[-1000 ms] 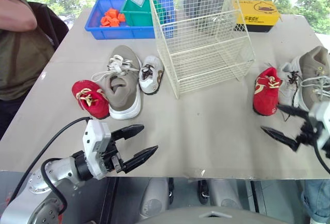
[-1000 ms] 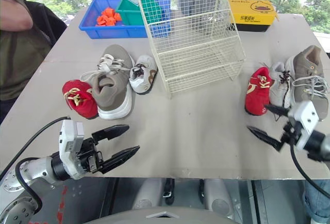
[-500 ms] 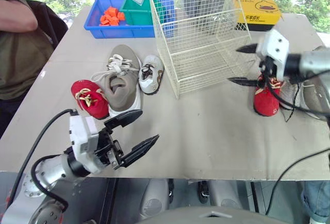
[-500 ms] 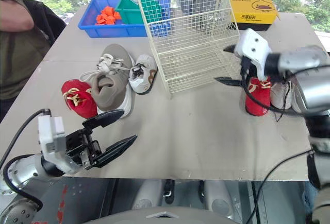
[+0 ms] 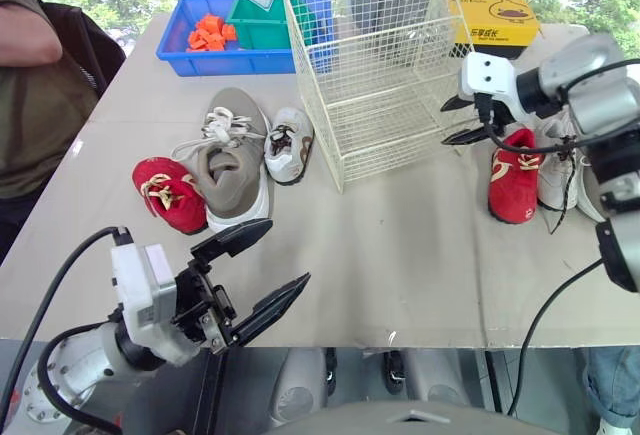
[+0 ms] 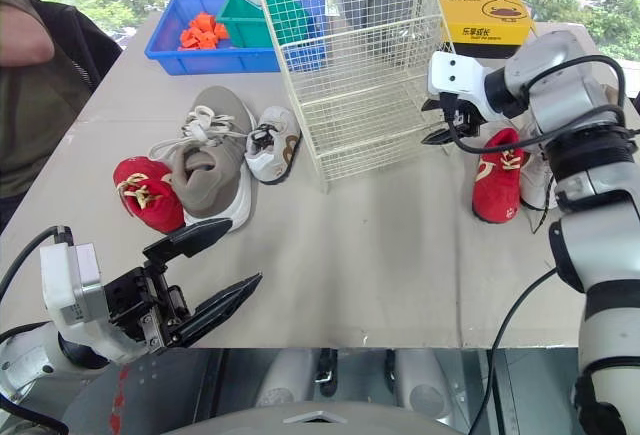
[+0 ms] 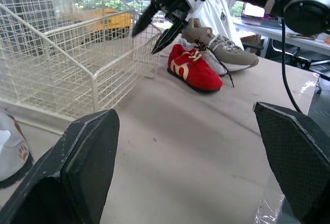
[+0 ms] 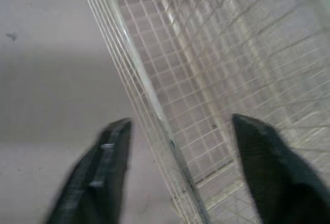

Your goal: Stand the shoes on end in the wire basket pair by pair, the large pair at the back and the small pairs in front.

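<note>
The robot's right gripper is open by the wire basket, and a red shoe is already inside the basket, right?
No shoe is inside the wire basket yet. The left eye view shows the nearest red shoe lying on the table beside it. The right gripper is open by the basket.

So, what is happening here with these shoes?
The robot is set to pack shoes, but the basket holds nothing yet. Both grippers are open and hold nothing. The right gripper is at the basket's right side, near a red shoe lying on the table. The left gripper hovers at the table's front edge, near a grey shoe.
</note>
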{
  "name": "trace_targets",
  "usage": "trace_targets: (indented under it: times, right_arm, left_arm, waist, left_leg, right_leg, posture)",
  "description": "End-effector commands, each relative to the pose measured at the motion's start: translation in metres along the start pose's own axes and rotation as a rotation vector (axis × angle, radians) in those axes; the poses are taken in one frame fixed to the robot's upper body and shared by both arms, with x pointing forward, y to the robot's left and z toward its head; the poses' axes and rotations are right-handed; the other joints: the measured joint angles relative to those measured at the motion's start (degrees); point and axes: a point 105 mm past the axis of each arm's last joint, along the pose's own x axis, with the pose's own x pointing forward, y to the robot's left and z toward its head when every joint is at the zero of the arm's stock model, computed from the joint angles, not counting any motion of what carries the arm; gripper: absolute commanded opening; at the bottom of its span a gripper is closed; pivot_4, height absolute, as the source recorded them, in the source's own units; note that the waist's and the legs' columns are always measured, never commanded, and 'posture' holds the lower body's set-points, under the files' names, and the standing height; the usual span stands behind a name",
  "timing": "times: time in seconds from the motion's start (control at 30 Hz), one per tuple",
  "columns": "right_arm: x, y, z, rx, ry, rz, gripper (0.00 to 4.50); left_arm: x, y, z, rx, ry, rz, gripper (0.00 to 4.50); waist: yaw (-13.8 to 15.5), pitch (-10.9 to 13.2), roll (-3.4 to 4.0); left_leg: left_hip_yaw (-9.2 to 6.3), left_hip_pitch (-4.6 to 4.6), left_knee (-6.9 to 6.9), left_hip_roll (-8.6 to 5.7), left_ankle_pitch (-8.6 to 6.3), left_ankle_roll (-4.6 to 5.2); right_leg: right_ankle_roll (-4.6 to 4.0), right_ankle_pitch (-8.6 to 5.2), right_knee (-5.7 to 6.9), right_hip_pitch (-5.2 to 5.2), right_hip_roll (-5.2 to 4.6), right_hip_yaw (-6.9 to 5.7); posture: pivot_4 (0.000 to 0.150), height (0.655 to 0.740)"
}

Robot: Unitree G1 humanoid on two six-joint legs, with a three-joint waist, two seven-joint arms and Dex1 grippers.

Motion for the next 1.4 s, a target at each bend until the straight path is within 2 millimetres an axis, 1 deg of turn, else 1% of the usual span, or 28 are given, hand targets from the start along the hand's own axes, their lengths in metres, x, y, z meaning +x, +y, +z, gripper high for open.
trace_targets:
  times: [0.03,0.07,0.1,0.23,0.4,0.57,0.7,0.83,0.93,1.03,1.17,1.4]
  right_arm:
    - [-0.005,-0.007,0.007,-0.042,0.009,-0.008,0.84]
    - [-0.005,-0.006,0.009,-0.043,0.002,0.005,0.29]
    - [-0.005,-0.005,0.010,-0.036,-0.005,0.016,0.05]
    - [-0.009,0.002,0.015,-0.044,-0.024,0.060,0.05]
    - [-0.015,0.016,0.018,-0.021,-0.039,0.101,0.05]
    - [-0.021,0.047,0.019,-0.052,-0.058,0.167,0.05]
    - [-0.023,0.065,0.019,-0.004,-0.040,0.180,0.05]
    - [-0.022,0.083,0.028,0.037,-0.039,0.183,0.05]
    - [-0.017,0.089,0.030,0.053,-0.037,0.173,0.05]
    - [-0.012,0.089,0.037,0.081,-0.040,0.140,0.05]
    - [-0.011,0.095,0.042,0.063,-0.051,0.161,0.05]
    - [-0.010,0.104,0.050,0.073,-0.068,0.188,0.05]
  left_arm:
    - [0.003,-0.007,0.007,0.033,-0.019,-0.012,4.50]
    - [0.004,-0.007,0.006,0.030,-0.016,-0.012,4.50]
    - [0.004,-0.008,0.006,0.029,-0.015,-0.011,4.50]
    - [0.006,-0.006,0.004,0.027,-0.013,0.000,4.50]
    - [0.007,-0.003,0.002,0.017,-0.011,0.005,4.50]
    - [0.009,-0.002,-0.002,0.007,-0.006,0.001,4.50]
    - [0.009,-0.001,-0.006,0.008,0.010,-0.005,4.50]
    - [0.009,-0.002,-0.009,-0.007,0.010,0.002,4.50]
    - [0.008,-0.002,-0.011,-0.012,0.015,0.004,4.50]
    - [0.008,-0.002,-0.012,-0.009,0.018,0.005,4.50]
    - [0.009,-0.003,-0.012,-0.008,0.011,0.005,4.50]
    - [0.006,-0.003,-0.016,-0.013,0.015,0.017,4.50]
  waist:
    - [0.01,0.00,0.00]
    - [0.00,0.01,0.02]
    - [0.01,0.01,0.02]
    - [0.59,0.03,0.04]
    - [0.23,0.10,0.15]
    - [0.35,0.10,0.17]
    - [0.28,0.10,0.17]
    - [0.21,0.10,0.16]
    - [0.15,0.10,0.16]
    - [0.07,0.10,0.16]
    - [0.17,0.10,0.16]
    - [0.15,0.11,0.15]
  left_leg:
    - [-0.01,0.00,0.00,0.00,0.00,0.00]
    - [-0.01,0.00,-0.01,0.00,0.00,0.00]
    - [0.00,-0.01,-0.01,0.00,0.00,0.00]
    - [-0.07,-0.02,0.00,-0.02,0.00,-0.01]
    - [-0.05,-0.07,-0.01,-0.04,0.00,-0.01]
    - [-0.11,-0.07,-0.08,-0.01,-0.01,-0.01]
    - [-0.10,-0.06,-0.06,-0.02,-0.01,-0.01]
    - [-0.10,-0.03,-0.04,-0.01,-0.01,-0.01]
    - [-0.10,-0.02,-0.04,-0.01,-0.01,-0.01]
    - [-0.09,-0.01,-0.04,-0.01,-0.01,-0.01]
    - [-0.08,-0.06,-0.05,-0.01,-0.01,-0.01]
    - [-0.06,-0.09,-0.04,-0.01,-0.01,-0.01]
  right_leg:
    - [0.00,0.00,0.00,0.00,0.00,0.00]
    - [0.00,0.00,-0.01,0.00,-0.01,-0.01]
    - [0.00,0.00,0.00,-0.01,-0.02,0.00]
    - [-0.01,0.00,0.02,0.01,-0.08,-0.09]
    - [0.00,0.00,-0.05,0.00,-0.13,-0.07]
    - [0.00,0.00,-0.03,-0.02,-0.10,-0.14]
    - [0.00,-0.01,-0.03,-0.01,-0.10,-0.12]
    - [0.00,-0.01,0.00,-0.01,-0.10,-0.11]
    - [0.00,-0.01,0.00,-0.02,-0.10,-0.10]
    - [0.00,-0.01,0.00,-0.02,-0.10,-0.09]
    - [0.00,-0.01,0.02,-0.08,-0.10,-0.08]
    - [0.01,-0.01,-0.01,-0.09,-0.10,-0.07]
  posture:
    - [0.150,0.7400]
    - [0.150,0.7400]
    - [0.150,0.7400]
    - [0.150,0.7400]
    - [0.150,0.7400]
    - [0.150,0.7400]
    - [0.150,0.7400]
    - [0.150,0.7400]
    - [0.150,0.7400]
    - [0.150,0.7400]
    - [0.150,0.7400]
    - [0.150,0.7400]
